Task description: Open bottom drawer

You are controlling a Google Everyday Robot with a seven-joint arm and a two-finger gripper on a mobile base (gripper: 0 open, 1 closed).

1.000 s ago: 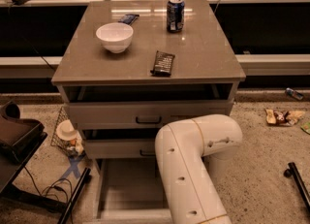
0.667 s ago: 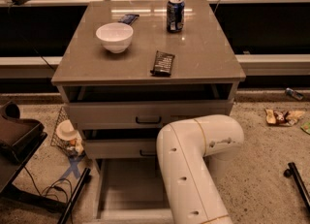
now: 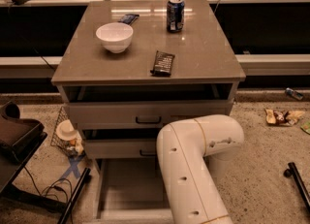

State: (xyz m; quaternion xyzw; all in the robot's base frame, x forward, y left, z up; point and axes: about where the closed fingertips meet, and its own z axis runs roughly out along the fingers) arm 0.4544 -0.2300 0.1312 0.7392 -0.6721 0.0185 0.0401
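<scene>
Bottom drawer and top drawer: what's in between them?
The middle drawer sits between the top drawer and the pulled-out bottom drawer in the camera view. The gripper is not in view; only the white arm shows.

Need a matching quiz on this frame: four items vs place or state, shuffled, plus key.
1 bowl
2 can
3 black item
4 bottom drawer

A pulled far out
B cabinet top, near front edge
C cabinet top, left
D cabinet top, back, right of bowl

Pairs: 1-C, 2-D, 3-B, 4-A.

Gripper is not in view; only the arm shows, over the drawer's right side.
</scene>
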